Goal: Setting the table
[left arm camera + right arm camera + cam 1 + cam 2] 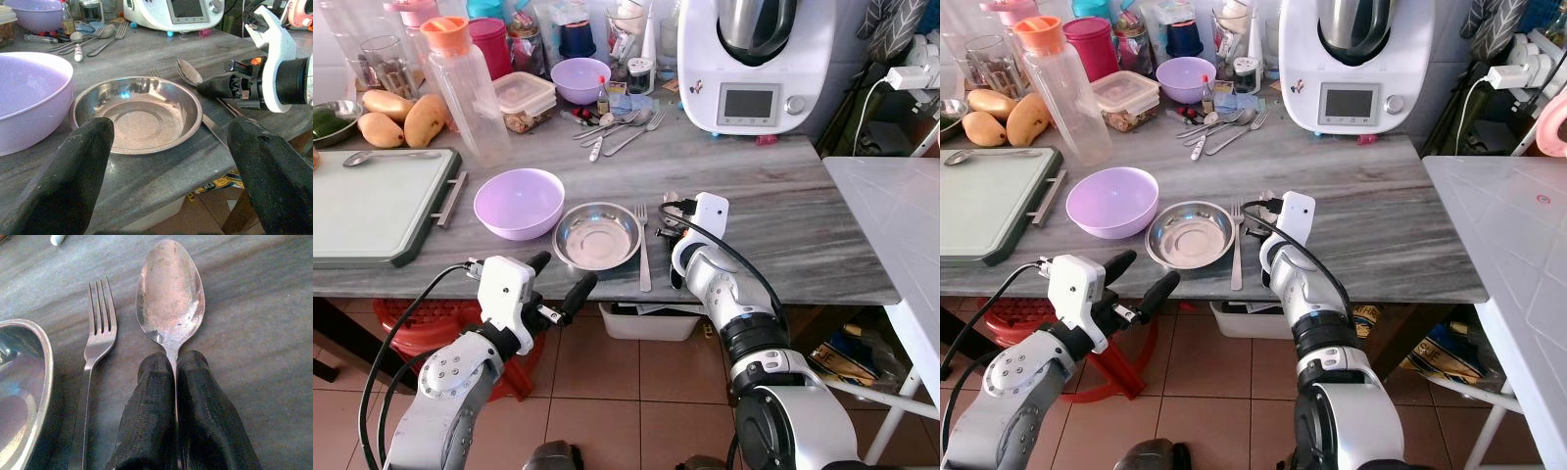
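Spoon (pixel 170 293) lies near the table's (pixel 822 235) front edge, its handle pinched between our right gripper's (pixel 175 363) closed fingers. Our left gripper (pixel 562 281) hangs wide open off that edge, holding nothing. Just beside the spoon lies a fork (pixel 643 245), then a steel dish (pixel 597 235), then a purple bowl (pixel 518 202).

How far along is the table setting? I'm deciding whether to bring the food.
Nearly there. The steel plate sits at the counter edge beside the purple bowl, and the fork lies to its right. The right tool is shut on the spoon, laying it beside the fork. Left: releasing it. The left tool is open, off the counter edge.
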{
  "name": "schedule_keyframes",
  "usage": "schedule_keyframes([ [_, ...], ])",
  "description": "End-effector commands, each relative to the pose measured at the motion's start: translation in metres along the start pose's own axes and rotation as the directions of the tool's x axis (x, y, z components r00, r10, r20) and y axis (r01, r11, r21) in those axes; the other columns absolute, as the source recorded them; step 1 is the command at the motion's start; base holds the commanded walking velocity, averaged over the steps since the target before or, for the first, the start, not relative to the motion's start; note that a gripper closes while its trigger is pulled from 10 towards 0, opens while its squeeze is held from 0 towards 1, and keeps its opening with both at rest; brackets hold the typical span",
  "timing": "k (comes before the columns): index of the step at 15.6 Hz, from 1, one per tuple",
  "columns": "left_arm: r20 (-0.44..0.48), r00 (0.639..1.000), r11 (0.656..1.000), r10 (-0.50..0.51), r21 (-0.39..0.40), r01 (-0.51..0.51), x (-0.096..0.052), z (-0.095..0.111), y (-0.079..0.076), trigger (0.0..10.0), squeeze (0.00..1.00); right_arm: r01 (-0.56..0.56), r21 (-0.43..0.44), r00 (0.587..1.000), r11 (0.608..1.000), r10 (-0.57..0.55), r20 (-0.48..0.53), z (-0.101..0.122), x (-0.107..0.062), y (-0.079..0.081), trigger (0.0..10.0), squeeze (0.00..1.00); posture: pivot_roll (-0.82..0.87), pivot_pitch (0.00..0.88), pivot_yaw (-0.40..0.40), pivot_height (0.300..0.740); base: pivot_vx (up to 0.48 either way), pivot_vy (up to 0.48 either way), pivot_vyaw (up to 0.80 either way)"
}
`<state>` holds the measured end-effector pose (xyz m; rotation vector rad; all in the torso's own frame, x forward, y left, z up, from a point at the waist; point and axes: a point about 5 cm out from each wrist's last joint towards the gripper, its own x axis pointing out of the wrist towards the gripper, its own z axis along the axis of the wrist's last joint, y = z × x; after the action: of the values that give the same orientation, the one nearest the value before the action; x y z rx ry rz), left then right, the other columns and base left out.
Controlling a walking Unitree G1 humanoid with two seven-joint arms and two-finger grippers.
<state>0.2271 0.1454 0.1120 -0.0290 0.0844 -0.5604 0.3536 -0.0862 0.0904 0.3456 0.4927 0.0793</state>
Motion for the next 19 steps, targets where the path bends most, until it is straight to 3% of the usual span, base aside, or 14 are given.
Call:
schedule_keyframes([
  [1,0.001,1.000,1.000,0.003,0.011,-0.003,0.001,0.001,0.000,10.0,0.00,-0.016,0.003,0.999,1.000,0.016,-0.032,-0.004,0.000,0.006,10.0,0.00,0.00,0.002,0.029,0.740,0.000,0.000,0.00],
  [5,0.002,1.000,1.000,0.002,0.008,-0.002,0.002,0.000,-0.001,10.0,0.00,-0.013,0.010,0.999,1.000,0.013,-0.036,-0.005,0.000,0.007,10.0,0.00,-0.01,0.003,0.027,0.740,0.000,0.000,0.00],
  [6,0.002,1.000,1.000,0.002,0.007,-0.002,0.002,0.000,-0.001,10.0,0.00,-0.010,0.014,0.999,1.000,0.010,-0.040,-0.006,0.000,0.007,10.0,0.84,-0.01,0.004,0.027,0.740,0.000,0.000,0.00],
  [7,0.002,1.000,1.000,0.001,0.007,-0.001,0.002,0.000,-0.001,10.0,0.00,-0.003,0.018,0.999,1.000,0.004,-0.044,-0.007,0.000,0.006,10.0,1.00,-0.01,0.004,0.027,0.740,0.000,0.000,0.00],
  [19,0.007,1.000,1.000,-0.001,0.006,0.001,0.005,0.001,-0.002,10.0,0.00,0.003,-0.035,1.000,0.999,-0.003,0.001,0.003,-0.006,-0.005,10.0,0.99,-0.01,0.000,0.030,0.740,0.000,0.000,0.00],
])
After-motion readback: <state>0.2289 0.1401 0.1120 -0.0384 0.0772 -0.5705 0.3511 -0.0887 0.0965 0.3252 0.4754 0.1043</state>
